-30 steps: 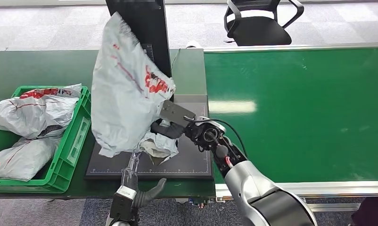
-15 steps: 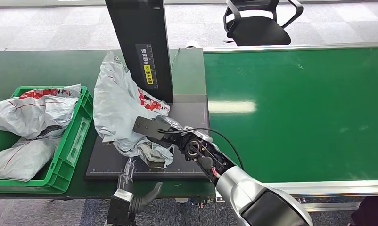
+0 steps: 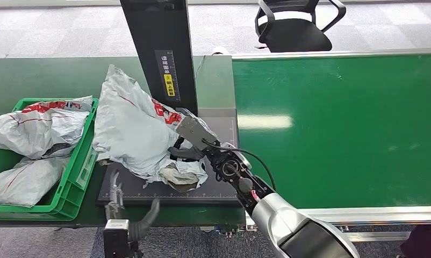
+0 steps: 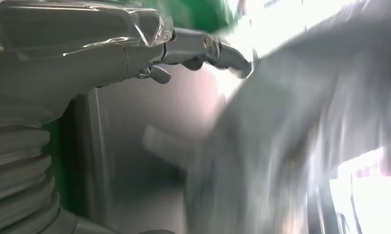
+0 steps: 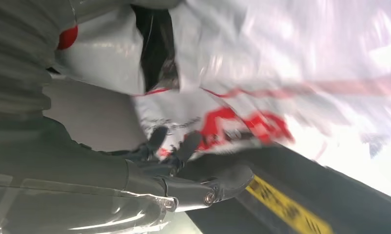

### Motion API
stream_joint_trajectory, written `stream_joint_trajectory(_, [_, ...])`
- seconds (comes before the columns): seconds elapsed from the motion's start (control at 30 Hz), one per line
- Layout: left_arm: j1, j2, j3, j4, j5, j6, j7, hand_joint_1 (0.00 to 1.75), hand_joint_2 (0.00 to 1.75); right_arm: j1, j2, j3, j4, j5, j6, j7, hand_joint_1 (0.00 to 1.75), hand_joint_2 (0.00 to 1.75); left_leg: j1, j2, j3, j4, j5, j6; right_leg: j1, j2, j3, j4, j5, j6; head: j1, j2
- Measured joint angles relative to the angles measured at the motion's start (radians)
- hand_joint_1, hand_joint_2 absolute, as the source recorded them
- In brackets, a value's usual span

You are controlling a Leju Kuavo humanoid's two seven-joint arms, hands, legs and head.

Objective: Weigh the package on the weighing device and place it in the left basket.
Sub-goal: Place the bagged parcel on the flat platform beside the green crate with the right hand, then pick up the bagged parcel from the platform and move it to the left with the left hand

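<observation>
- The flat black weighing platform point(image 3: 213, 185) carries the crumpled grey plastic mailer package point(image 3: 133, 137), laid there presumably for a reading; its edge overhangs the green plastic basket point(image 3: 76, 172).
- The right hand point(image 3: 189, 150), reaching across the platform, grips the package's lower folds.
- The left hand point(image 3: 119, 199) waits below the platform's front edge, fingers spread, holding nothing.

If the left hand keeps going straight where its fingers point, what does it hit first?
Most likely the grey package on the scale platform: the left hand points up across the platform's near edge toward it. Depth is uncertain.
</observation>
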Motion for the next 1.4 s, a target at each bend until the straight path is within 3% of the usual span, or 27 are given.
stream_joint_trajectory(0.1, [0.026, -0.015, 0.044, -0.070, 0.026, 0.134, -0.031, 0.00, 1.75, 0.110, -0.016, -0.041, -0.079, -0.074, 0.015, -0.104, 0.00, 1.75, 0.000, 0.000, 0.000, 0.000, -0.001, -0.001, 0.000, 0.000, 0.000, 0.000, -0.001, 0.000, 0.000, 0.000])
stream_joint_trajectory(0.2, [0.052, -0.020, 0.069, -0.163, 0.000, 0.209, -0.032, 0.00, 1.75, 0.255, -0.031, -0.054, -0.193, -0.108, 0.007, -0.135, 0.00, 1.75, 0.000, 0.000, -0.001, 0.000, -0.002, -0.001, 0.000, 0.000, 0.000, 0.000, -0.002, -0.001, 0.000, 0.000])
stream_joint_trajectory(0.33, [0.084, -0.023, 0.134, -0.316, -0.041, 0.224, -0.032, 0.00, 1.75, 0.407, -0.052, -0.059, -0.337, -0.134, -0.008, -0.141, 0.00, 1.75, 0.001, 0.000, -0.001, 0.000, -0.002, -0.002, 0.001, 0.000, -0.001, 0.000, -0.003, -0.002, 0.000, 0.000])
stream_joint_trajectory(0.57, [0.110, -0.023, 0.297, -0.575, -0.128, 0.227, -0.032, 0.00, 1.75, 0.560, -0.092, -0.088, -0.479, -0.159, -0.019, -0.153, 0.00, 1.75, 0.002, 0.000, 0.000, 0.000, -0.002, -0.002, 0.002, 0.000, 0.000, 0.000, -0.003, -0.002, 0.000, 0.000])
stream_joint_trajectory(0.77, [0.096, -0.023, 0.315, -0.620, -0.352, 0.227, -0.032, 0.00, 1.75, 0.661, -0.115, -0.117, -0.574, -0.153, -0.029, -0.166, 0.00, 1.75, 0.001, 0.000, 0.000, 0.000, -0.002, -0.002, 0.002, -0.001, 0.000, -0.001, -0.003, -0.002, 0.000, 0.000])
stream_joint_trajectory(0.93, [0.056, -0.023, 0.236, -0.475, -0.598, 0.222, 0.004, 0.00, 1.75, 0.702, -0.121, -0.131, -0.652, -0.134, -0.039, -0.158, 0.00, 1.75, 0.001, 0.000, 0.002, 0.000, -0.002, -0.002, 0.002, -0.001, 0.001, -0.001, -0.003, -0.002, 0.000, 0.000])
stream_joint_trajectory(1.0, [0.003, -0.022, 0.179, -0.346, -0.731, 0.192, 0.118, 0.00, 1.75, 0.708, -0.122, -0.133, -0.672, -0.125, -0.035, -0.155, 0.00, 1.75, 0.001, -0.001, 0.003, 0.000, -0.002, -0.002, 0.001, -0.002, 0.001, -0.001, -0.003, -0.002, 0.000, 0.000])
stream_joint_trajectory(1.07, [-0.094, -0.013, 0.107, -0.150, -0.843, 0.145, 0.292, 0.00, 1.75, 0.702, -0.123, -0.136, -0.681, -0.121, -0.023, -0.152, 0.00, 1.75, 0.001, -0.003, 0.003, 0.000, -0.001, -0.002, 0.001, -0.004, 0.003, -0.001, -0.002, -0.002, 0.001, 0.000])
stream_joint_trajectory(1.13, [-0.196, 0.004, 0.042, 0.060, -0.887, 0.117, 0.403, 0.00, 1.75, 0.690, -0.125, -0.138, -0.682, -0.123, -0.010, -0.152, 0.00, 1.75, 0.001, -0.002, 0.004, 0.000, -0.001, -0.002, 0.001, -0.003, 0.005, -0.001, 0.000, -0.003, 0.000, 0.000])
stream_joint_trajectory(1.23, [-0.312, 0.028, -0.019, 0.309, -0.896, 0.099, 0.444, 0.00, 1.75, 0.678, -0.129, -0.141, -0.678, -0.129, -0.002, -0.155, 0.00, 1.75, 0.001, 0.000, 0.004, 0.000, 0.000, -0.002, 0.001, -0.001, 0.004, -0.001, 0.001, -0.003, 0.000, 0.000])
stream_joint_trajectory(1.4, [-0.446, 0.051, -0.066, 0.536, -0.914, 0.060, 0.482, 0.00, 1.75, 0.664, -0.135, -0.146, -0.671, -0.135, 0.007, -0.160, 0.00, 1.75, 0.001, -0.003, 0.005, 0.000, 0.000, -0.002, 0.001, -0.003, 0.007, -0.001, 0.000, -0.003, 0.000, 0.000])
